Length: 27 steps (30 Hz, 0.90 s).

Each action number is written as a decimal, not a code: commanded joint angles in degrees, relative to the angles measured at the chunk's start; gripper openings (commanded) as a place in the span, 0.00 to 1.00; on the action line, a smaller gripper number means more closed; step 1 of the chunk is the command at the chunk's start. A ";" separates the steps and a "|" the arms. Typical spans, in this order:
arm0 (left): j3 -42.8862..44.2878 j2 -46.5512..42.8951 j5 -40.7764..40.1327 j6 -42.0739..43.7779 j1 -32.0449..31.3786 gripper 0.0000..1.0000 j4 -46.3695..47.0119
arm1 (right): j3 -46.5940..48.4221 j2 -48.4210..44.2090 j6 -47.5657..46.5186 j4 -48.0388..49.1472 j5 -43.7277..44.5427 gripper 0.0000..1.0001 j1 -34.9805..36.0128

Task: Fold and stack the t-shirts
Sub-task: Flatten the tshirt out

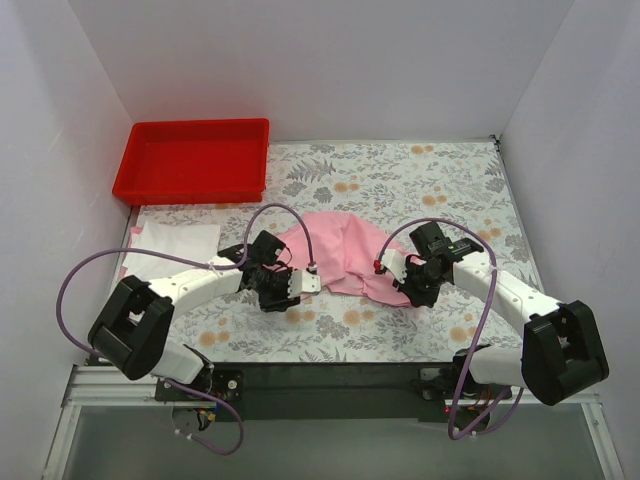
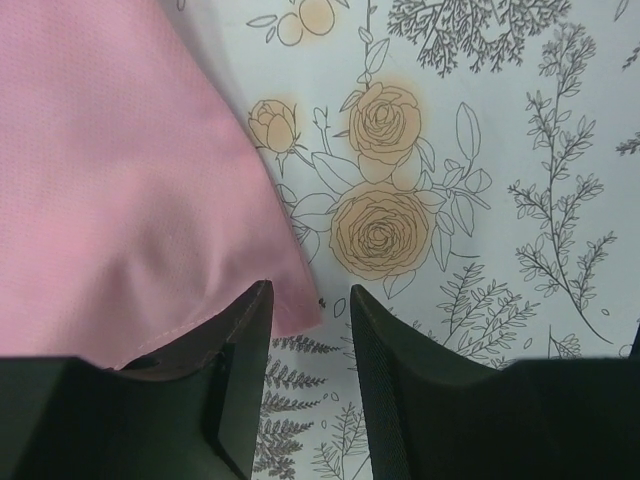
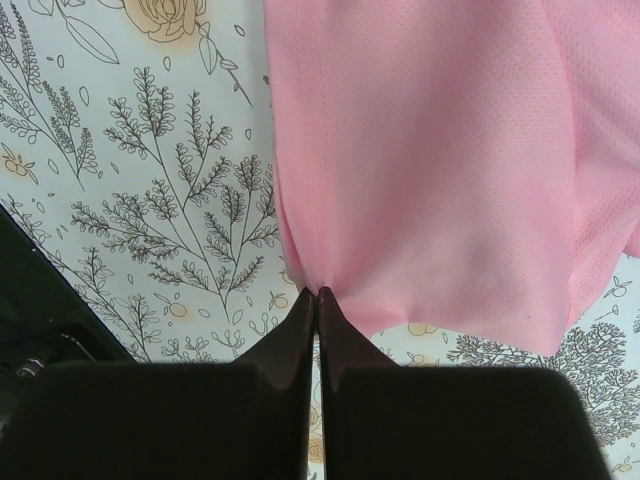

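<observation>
A light pink t-shirt (image 1: pixel 345 250) lies bunched on the floral tablecloth between my arms. A folded white t-shirt (image 1: pixel 175 245) lies at the left, with a pink edge showing under it. My left gripper (image 1: pixel 300 282) is open at the pink shirt's near left corner; in the left wrist view (image 2: pixel 310 300) that corner (image 2: pixel 290 300) lies between the fingertips, one finger over the cloth. My right gripper (image 1: pixel 392 268) is shut on the pink shirt's near right hem, pinched at the fingertips in the right wrist view (image 3: pixel 318 292), the cloth (image 3: pixel 430 150) spreading away from them.
A red plastic tray (image 1: pixel 192 158) stands at the back left, nothing showing inside it. White walls close the table at left, back and right. A black rail (image 1: pixel 330 385) runs along the near edge by the arm bases.
</observation>
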 commanded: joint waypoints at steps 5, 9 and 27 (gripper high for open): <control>-3.19 4.57 -3.37 1.81 1.40 0.36 5.77 | 1.32 -1.06 -0.81 -1.35 -1.18 0.01 -0.23; -3.01 7.21 -4.17 2.78 2.19 0.25 4.45 | 1.40 -1.76 -1.33 -1.52 -1.35 0.01 -0.23; 33.34 -1.58 -3.11 -18.56 7.45 0.00 -4.00 | 27.13 -5.28 -6.78 -1.09 1.46 0.01 -13.67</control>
